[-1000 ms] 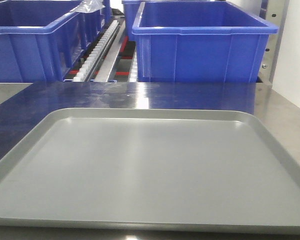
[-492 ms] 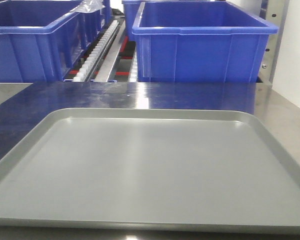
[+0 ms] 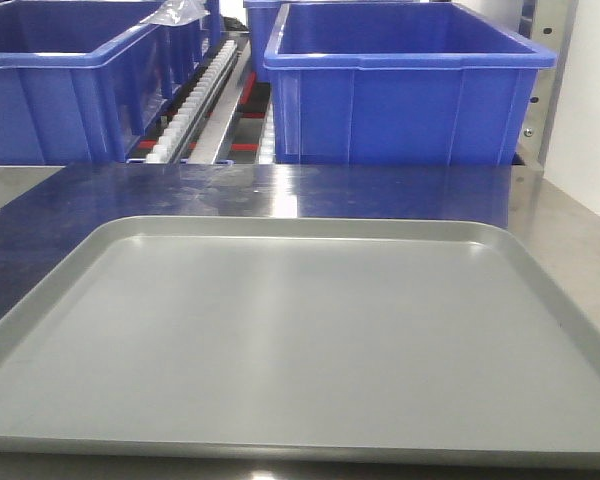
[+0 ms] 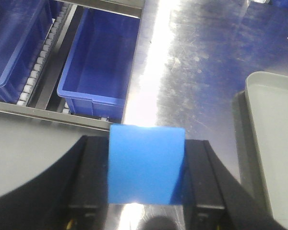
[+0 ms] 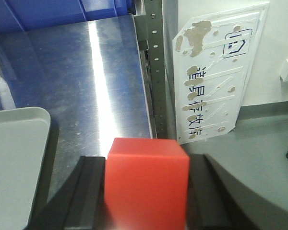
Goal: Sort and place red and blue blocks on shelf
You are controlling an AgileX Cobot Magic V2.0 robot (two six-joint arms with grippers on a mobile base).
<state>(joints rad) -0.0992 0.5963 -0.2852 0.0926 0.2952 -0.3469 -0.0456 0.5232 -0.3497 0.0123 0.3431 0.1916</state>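
In the left wrist view a bright blue block (image 4: 146, 164) fills the space between the black fingers (image 4: 93, 177) of my left gripper (image 4: 146, 184), which is shut on it above the steel tabletop. The right wrist view has a bright red block (image 5: 146, 184) clamped between the black fingers (image 5: 89, 196) of my right gripper (image 5: 146, 201), near the table's right edge. The shelf (image 3: 212, 100) with white roller tracks rises behind the table in the front view. Neither gripper nor block appears in the front view.
A flat grey rimmed tray (image 3: 300, 228) lies on the steel table (image 3: 280, 188). Large blue bins (image 3: 400, 90) (image 3: 60, 90) sit on the shelf rollers. Lower blue bins (image 4: 98, 62) show left of the table. A perforated upright (image 5: 156, 62) and a white labelled panel (image 5: 216, 62) stand at the right.
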